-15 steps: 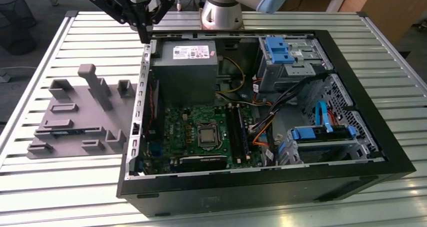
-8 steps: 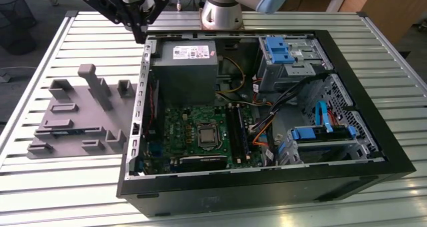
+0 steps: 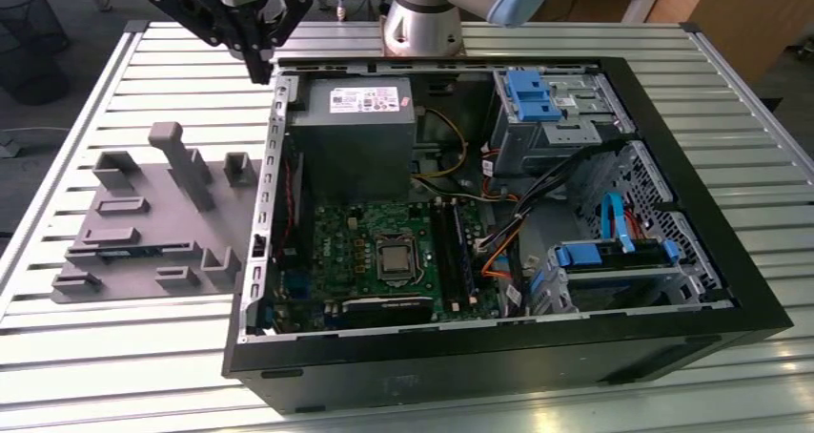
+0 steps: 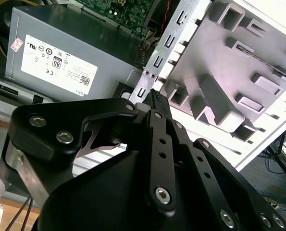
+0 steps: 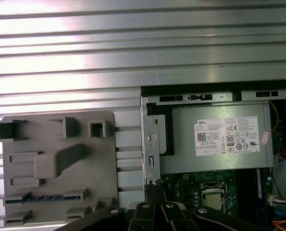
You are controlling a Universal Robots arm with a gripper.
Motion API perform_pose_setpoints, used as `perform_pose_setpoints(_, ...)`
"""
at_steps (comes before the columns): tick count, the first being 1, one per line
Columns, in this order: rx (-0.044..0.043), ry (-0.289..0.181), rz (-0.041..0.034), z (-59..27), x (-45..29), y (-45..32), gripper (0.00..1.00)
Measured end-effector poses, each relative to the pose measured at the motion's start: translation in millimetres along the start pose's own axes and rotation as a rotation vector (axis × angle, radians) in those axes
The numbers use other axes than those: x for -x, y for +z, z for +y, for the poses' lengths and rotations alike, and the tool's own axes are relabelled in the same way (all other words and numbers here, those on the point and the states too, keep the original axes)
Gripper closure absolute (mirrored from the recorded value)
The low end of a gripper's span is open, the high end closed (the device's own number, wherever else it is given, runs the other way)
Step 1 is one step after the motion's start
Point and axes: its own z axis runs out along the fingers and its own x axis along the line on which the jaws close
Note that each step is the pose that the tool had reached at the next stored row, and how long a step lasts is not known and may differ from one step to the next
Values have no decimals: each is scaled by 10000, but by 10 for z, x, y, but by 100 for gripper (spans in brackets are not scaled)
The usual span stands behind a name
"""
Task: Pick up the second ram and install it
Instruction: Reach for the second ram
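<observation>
Exterior view: the claw, clenched and empty, hangs by the computer case corner. The second ram lies slotted in the grey fixture on the bench.
Second wrist view: the power supply carries a white printed label.
First wrist view: the second ram sits in a fixture slot, well apart from the claw.

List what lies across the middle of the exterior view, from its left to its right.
grey fixture plate → green motherboard → bundle of cables → drive cage with blue tabs

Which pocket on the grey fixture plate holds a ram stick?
The long low pocket near the end of the fixture plate farthest from the gripper: the second ram lies in it; the other pockets look empty.
</observation>
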Motion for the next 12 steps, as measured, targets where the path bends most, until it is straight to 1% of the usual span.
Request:
perform_pose_setpoints(5,0,0,0,-4,-46,0,89)
perform_pose_setpoints(12,-1,0,0,-7,-93,0,89)
